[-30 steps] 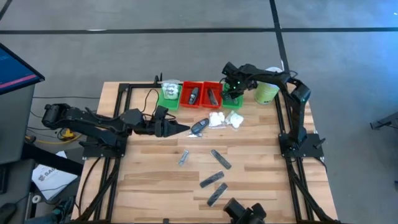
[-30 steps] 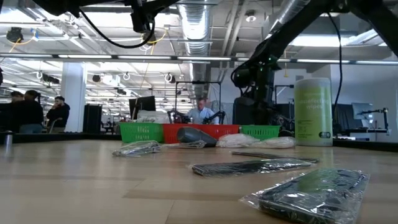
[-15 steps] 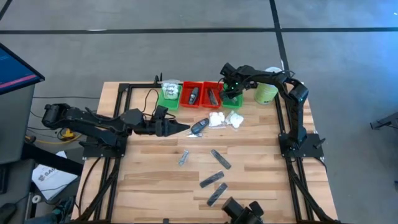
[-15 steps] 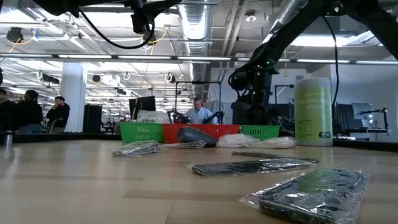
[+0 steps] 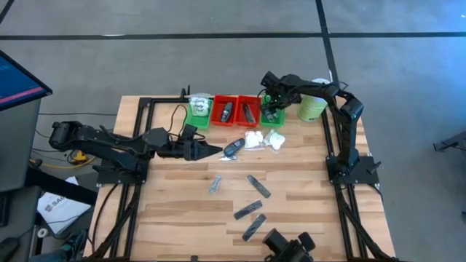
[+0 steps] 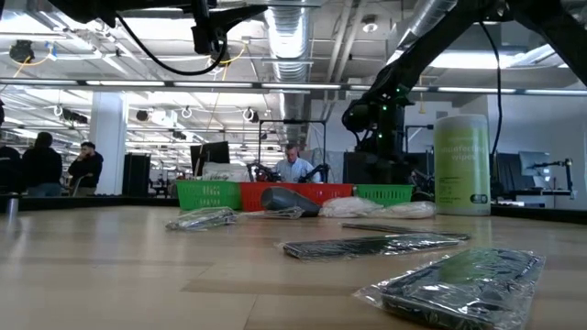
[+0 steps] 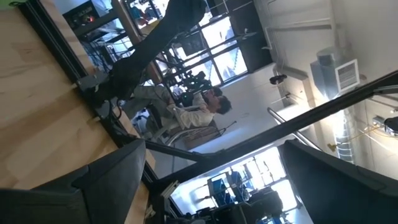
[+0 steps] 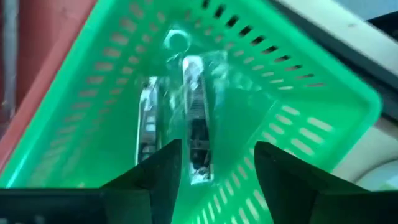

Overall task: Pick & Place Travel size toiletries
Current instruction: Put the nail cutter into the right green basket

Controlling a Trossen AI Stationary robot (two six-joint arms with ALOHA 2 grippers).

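My right gripper points down into the right green tray and is open. Two silvery tubes in clear wrap lie on the tray's floor; one tube lies just beyond the gap between the fingers, the other beside it. On the table lie white packets, a black oval piece, a silvery tube and dark grey bars. My left gripper hovers open at the table's left, pointing toward the oval piece.
A green tray and two red trays stand in a row left of the right green tray, at the table's far edge. A pale green canister stands right of them. Bare wood lies toward the near left.
My right gripper has tipped slightly while staying over the right green tray.
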